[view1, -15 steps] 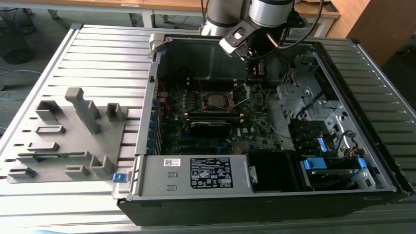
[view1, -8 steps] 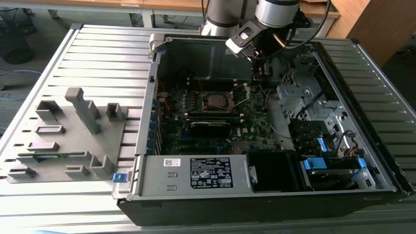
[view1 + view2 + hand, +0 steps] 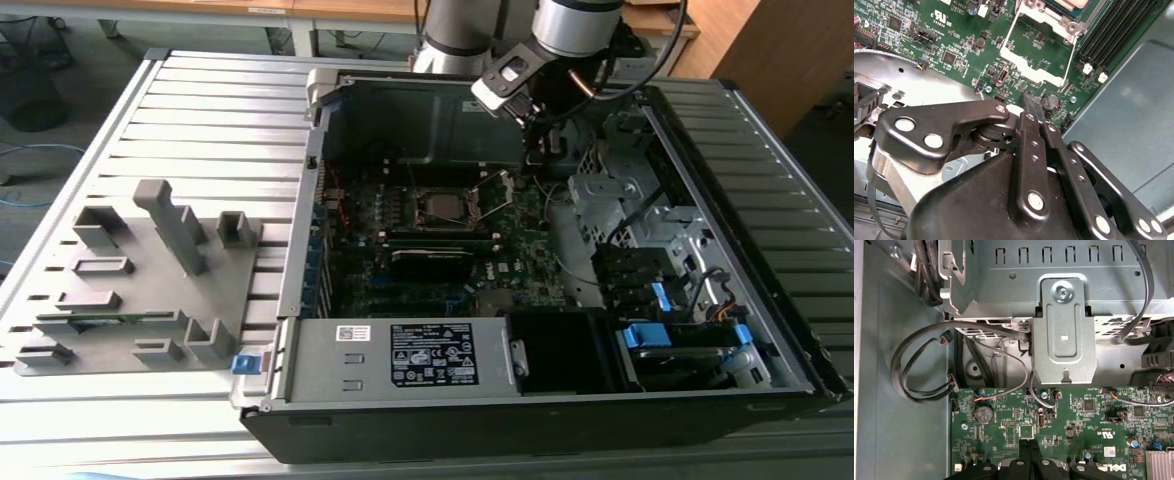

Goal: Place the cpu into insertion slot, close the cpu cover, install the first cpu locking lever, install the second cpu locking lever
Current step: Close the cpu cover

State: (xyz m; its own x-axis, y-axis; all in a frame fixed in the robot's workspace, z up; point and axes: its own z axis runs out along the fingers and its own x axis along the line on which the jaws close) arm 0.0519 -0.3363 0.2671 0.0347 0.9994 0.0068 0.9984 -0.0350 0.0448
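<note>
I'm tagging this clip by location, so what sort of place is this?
Probably a robotics lab workbench: an open black desktop computer case sits on a ribbed grey metal table, beside a grey slotted parts fixture, with a silver robot arm reaching in.

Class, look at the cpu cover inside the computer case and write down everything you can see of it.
The cpu cover is a thin, silvery metal frame with a large square window, through which the green circuit board shows. It is swung open, off the insertion slot, and lies on the exterior view's right of it, seemingly tilted up from the board. The gripper is close to its far edge. Whether they touch cannot be told.
</note>
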